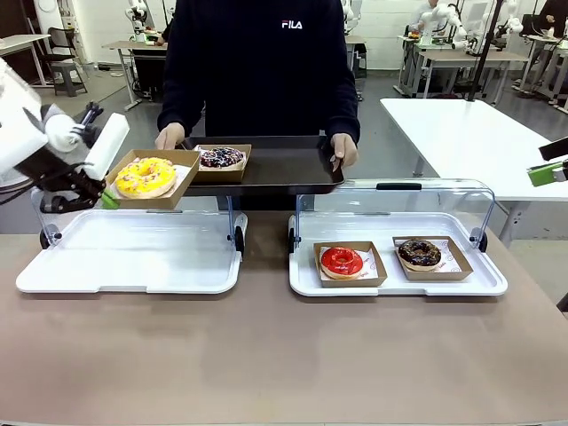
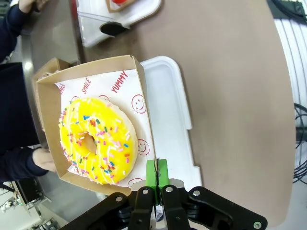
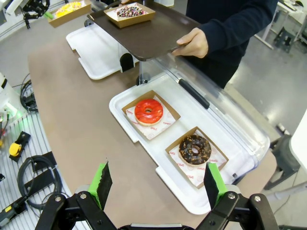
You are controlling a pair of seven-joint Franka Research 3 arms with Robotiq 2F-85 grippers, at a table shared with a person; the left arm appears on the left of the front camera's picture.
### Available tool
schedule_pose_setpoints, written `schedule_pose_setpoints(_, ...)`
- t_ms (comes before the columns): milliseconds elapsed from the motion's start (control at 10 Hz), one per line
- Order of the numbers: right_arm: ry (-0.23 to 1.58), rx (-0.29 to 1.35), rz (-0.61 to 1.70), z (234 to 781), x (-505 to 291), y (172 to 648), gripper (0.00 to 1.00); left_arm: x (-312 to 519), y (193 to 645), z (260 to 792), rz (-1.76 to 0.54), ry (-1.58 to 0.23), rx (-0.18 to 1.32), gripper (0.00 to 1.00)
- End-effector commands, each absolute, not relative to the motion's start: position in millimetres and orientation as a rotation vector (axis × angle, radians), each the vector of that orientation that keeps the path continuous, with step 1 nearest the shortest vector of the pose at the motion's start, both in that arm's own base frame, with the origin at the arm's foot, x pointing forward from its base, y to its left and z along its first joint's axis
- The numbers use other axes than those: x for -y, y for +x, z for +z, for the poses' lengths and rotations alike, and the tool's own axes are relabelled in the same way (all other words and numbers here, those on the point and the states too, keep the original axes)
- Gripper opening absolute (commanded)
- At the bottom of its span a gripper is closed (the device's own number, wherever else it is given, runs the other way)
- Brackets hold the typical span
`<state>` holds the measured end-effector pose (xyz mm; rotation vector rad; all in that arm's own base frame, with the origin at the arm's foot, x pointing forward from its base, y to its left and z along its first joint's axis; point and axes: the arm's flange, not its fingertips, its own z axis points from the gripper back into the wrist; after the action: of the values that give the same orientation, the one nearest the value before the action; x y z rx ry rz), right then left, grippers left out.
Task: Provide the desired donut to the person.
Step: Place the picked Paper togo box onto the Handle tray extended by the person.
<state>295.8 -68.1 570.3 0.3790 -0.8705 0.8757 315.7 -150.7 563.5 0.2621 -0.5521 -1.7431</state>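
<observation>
Two grippers: check both.
Left gripper [image 2: 157,184]: you see it clamped on the edge of the yellow donut's box [image 2: 144,103], held above the left white tray [image 1: 133,266], beside the person's dark tray [image 1: 284,169].
Right gripper [image 3: 156,179]: fingers spread, grasping nothing.
Person [image 1: 262,71]: holds the dark tray with both hands.

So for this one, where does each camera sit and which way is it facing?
Front: robot's side, facing the person; left end effector at the yellow donut.
Left wrist: above the table, looking down shut green pads at the yellow donut's box.
Right wrist: high, over the open right end effector.
Front and right wrist share the red donut.
</observation>
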Motion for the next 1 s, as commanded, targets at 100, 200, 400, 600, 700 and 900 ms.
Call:
schedule_pose_setpoints(100, 0.397, 0.884, 0.882, 567, 67, 297, 1.00, 227, 394, 622, -1.690, 0.193, 0.508, 0.01)
schedule_pose_setpoints(200, 0.397, 0.884, 0.882, 567, 67, 297, 1.00, 251, 416, 629, -1.680, 0.129, 0.533, 0.01)
schedule_pose_setpoints(400, 0.397, 0.884, 0.882, 567, 67, 297, 1.00, 292, 452, 627, -1.641, 0.139, 0.517, 0.01)
schedule_pose_setpoints(600, 0.397, 0.884, 0.882, 567, 67, 297, 1.00, 334, 478, 607, -1.586, 0.123, 0.510, 0.01)
schedule_pose_setpoints(700, 0.397, 0.884, 0.882, 567, 67, 297, 1.00, 347, 487, 595, -1.565, 0.142, 0.472, 0.01)
schedule_pose_setpoints(900, 0.397, 0.884, 0.882, 567, 67, 297, 1.00, 361, 506, 575, -1.585, 0.149, 0.431, 0.01)
